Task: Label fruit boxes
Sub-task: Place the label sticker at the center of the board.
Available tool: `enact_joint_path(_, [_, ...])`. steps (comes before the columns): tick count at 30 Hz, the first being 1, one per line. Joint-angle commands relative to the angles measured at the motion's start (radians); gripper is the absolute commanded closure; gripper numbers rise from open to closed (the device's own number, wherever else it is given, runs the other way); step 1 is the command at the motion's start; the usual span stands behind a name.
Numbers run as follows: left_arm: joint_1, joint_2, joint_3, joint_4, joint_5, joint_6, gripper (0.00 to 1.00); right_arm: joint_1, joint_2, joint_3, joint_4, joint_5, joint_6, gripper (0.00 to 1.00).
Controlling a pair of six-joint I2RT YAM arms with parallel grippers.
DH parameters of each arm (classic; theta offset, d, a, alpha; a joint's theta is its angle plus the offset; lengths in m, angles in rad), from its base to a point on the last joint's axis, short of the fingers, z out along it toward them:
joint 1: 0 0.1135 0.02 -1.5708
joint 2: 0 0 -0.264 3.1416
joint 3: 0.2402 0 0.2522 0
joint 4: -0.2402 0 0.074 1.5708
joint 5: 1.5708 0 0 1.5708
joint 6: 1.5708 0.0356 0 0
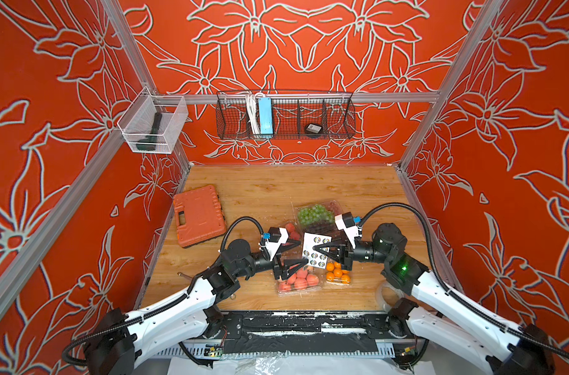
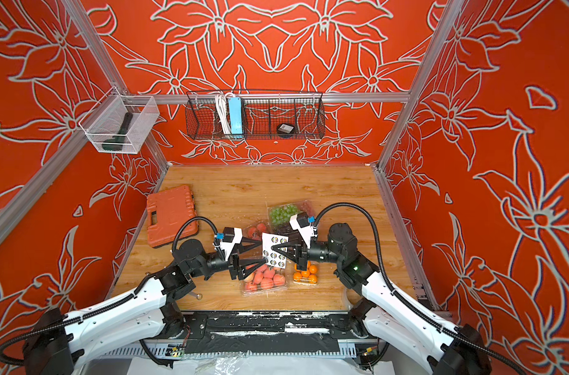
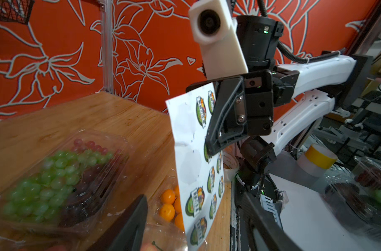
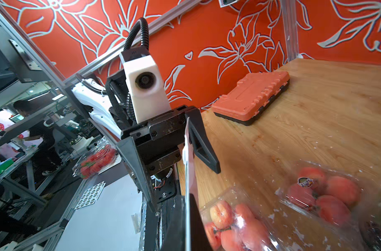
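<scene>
Wood-grain tabletop (image 1: 276, 188) between red floral walls carries four clear fruit boxes near the front middle. The grape box (image 1: 315, 212) sits furthest back, with the small peach box (image 1: 289, 229) to its left. The large peach box (image 1: 297, 281) is nearest the front and the orange box (image 1: 338, 274) is just beside it on the right. Above them the right gripper (image 1: 315, 248) has its jaws pressed together on a white sticker sheet (image 1: 319, 256), holding it upright off the table. The left gripper (image 1: 302, 251) faces it with jaws apart — the sheet's edge passes between them, contact unclear. An orange tool case (image 1: 198, 216) lies well apart, at the left.
</scene>
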Motion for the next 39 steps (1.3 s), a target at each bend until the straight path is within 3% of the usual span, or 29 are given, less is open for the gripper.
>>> enact_joint_path(1, [0.007, -0.008, 0.013, 0.05, 0.11, 0.01, 0.39, 0.002, 0.0, -0.007, 0.063, -0.066, 0.021, 1.0])
enact_joint_path(7, [0.019, -0.004, 0.006, 0.052, 0.094, 0.015, 0.78, 0.002, 0.011, -0.01, 0.064, -0.062, 0.009, 1.0])
enact_joint_path(10, [0.025, 0.011, 0.01, 0.062, 0.113, 0.009, 0.9, 0.002, 0.018, -0.01, 0.059, -0.055, 0.002, 1.0])
enact_joint_path(13, [0.028, 0.029, 0.015, 0.068, 0.115, 0.005, 0.91, 0.002, 0.028, -0.013, 0.069, -0.055, 0.0, 1.0])
enact_joint_path(17, [0.03, 0.045, 0.013, 0.081, 0.118, -0.003, 1.0, 0.002, 0.021, -0.014, 0.066, -0.047, -0.007, 1.0])
enact_joint_path(20, [0.039, 0.041, 0.003, 0.092, 0.1, -0.016, 1.0, 0.002, 0.01, -0.015, 0.038, -0.012, -0.024, 0.99])
enact_joint_path(23, [0.047, 0.032, -0.005, 0.086, 0.047, -0.03, 1.0, 0.002, -0.016, -0.029, -0.031, 0.105, -0.045, 0.61])
enact_joint_path(26, [0.051, 0.037, -0.006, 0.062, -0.016, -0.042, 1.0, 0.002, -0.045, -0.053, -0.095, 0.253, -0.051, 0.4])
enact_joint_path(27, [0.052, 0.04, -0.007, 0.062, -0.02, -0.047, 1.0, 0.002, -0.05, -0.061, -0.104, 0.276, -0.054, 0.38])
enact_joint_path(29, [0.054, 0.044, -0.016, 0.065, -0.047, -0.071, 1.0, 0.005, -0.046, -0.065, -0.148, 0.316, -0.055, 0.46])
enact_joint_path(33, [0.054, 0.043, -0.023, 0.032, -0.123, -0.088, 1.0, 0.018, 0.001, -0.082, -0.149, 0.349, -0.037, 0.44])
enact_joint_path(39, [0.101, -0.02, -0.078, -0.216, -0.512, -0.278, 1.0, 0.084, 0.102, -0.057, -0.175, 0.393, -0.06, 0.46])
